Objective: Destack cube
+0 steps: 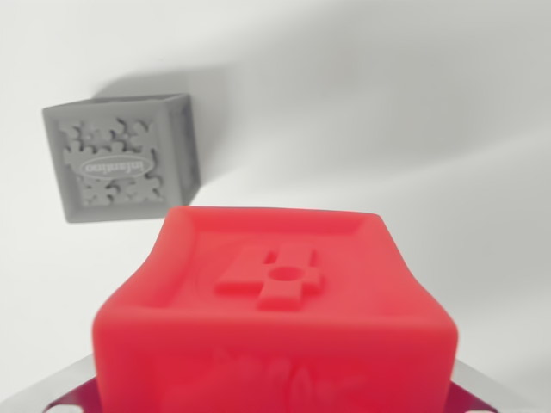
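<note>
While I look down through the wrist camera, I see the red cube (275, 327) filling the six o'clock half, with metal gripper (275, 400) parts at its lower corners; whether they clamp it I cannot tell. At ten o'clock a grey cube (120, 157) sits apart on the white table (413, 103).

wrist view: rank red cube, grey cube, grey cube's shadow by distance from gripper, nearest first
1. red cube: bottom centre, at the gripper.
2. grey cube: on the surface, the wrist view's upper left.
3. grey cube's shadow: farthest, behind the grey cube.
</note>
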